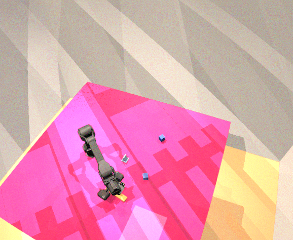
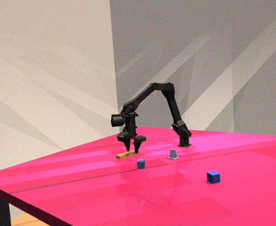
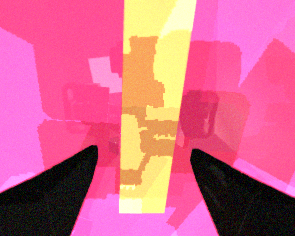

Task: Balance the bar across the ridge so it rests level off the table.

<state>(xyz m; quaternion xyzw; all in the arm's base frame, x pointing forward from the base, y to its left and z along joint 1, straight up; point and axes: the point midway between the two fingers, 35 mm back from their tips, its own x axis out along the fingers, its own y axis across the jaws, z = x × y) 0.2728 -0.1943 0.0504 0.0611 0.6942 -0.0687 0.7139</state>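
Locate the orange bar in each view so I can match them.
Top: bar pokes out lower right from under the gripper.
Exterior: left of centre, flat on the table, fingertips straddling its right end.
Wrist: vertical strip, centre, between the open fingers.
Shared landmark: the gripper.
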